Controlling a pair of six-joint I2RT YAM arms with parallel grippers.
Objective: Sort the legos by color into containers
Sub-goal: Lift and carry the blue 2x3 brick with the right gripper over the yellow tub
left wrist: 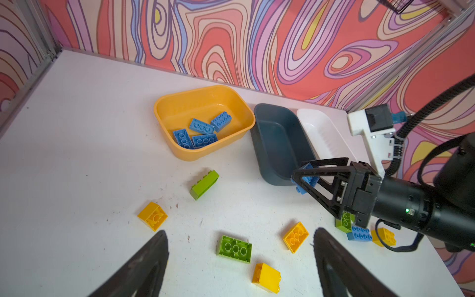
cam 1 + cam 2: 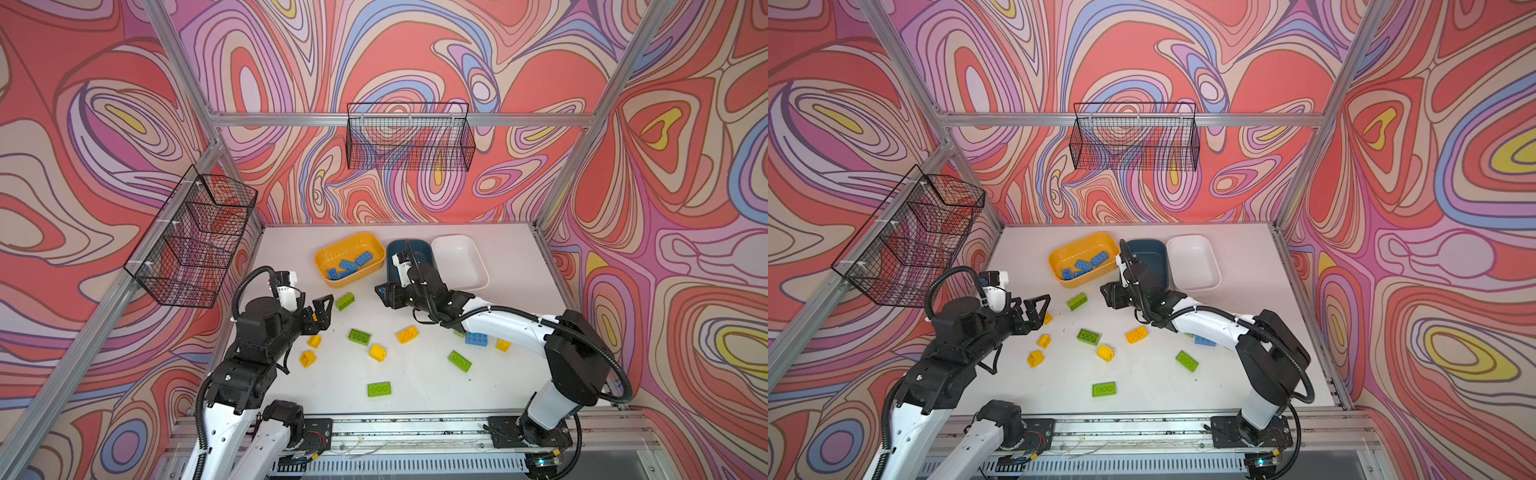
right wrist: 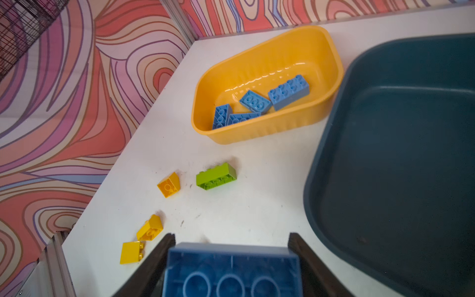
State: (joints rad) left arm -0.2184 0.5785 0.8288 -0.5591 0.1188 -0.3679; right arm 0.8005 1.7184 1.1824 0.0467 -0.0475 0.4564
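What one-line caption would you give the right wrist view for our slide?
Right gripper holding a blue studded plastic brick, with four blue bricks lying in the yellow oblong plastic tub.

Both top views hang high over the near edge of the desk, looking steeply down on all of it, with the yellow tub toward the far wall. The left wrist view sits low, just behind the left tool, facing that tub across the desk. The right wrist view, behind the right tool, looks down from nearer the tub. All four views share it.
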